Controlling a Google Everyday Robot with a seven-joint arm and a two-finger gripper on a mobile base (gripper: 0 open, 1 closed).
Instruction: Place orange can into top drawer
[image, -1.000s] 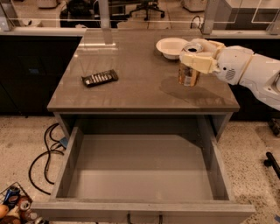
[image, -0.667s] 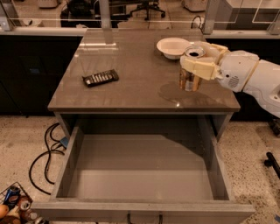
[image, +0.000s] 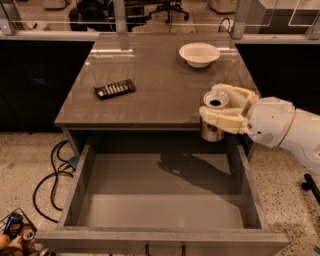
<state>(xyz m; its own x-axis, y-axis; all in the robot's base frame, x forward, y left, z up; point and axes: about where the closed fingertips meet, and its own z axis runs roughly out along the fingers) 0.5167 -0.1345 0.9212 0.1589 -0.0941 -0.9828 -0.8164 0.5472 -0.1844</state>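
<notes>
You have the small orange-copper metal drink can (image: 212, 133) in the pale two-finger gripper (image: 214, 106), which is clenched around the can's upper body just under the silver top. The can hangs upright, off the grey-brown tabletop (image: 160, 70). It is at the tabletop's front edge, above the rear right corner of the wide, shallow grey top drawer (image: 150, 200), which stands pulled open.

Expect the can to be light. Its mouth is open, so it is probably empty or nearly so, but keep it upright in case some liquid remains. The thin metal wall is stiff enough to hold but will dent if you squeeze hard, and its smooth skin can slip or twist between the fingers. A hold across the round body, as you have now, seems soundest to me. The flat base should stand easily on the drawer's flat bottom.

There are pale markings on the can's side, but no brand or word can be read. Nothing is legible on the white bowl (image: 199, 53) or on the dark flat rectangular object (image: 115, 89) on the tabletop either.
</notes>
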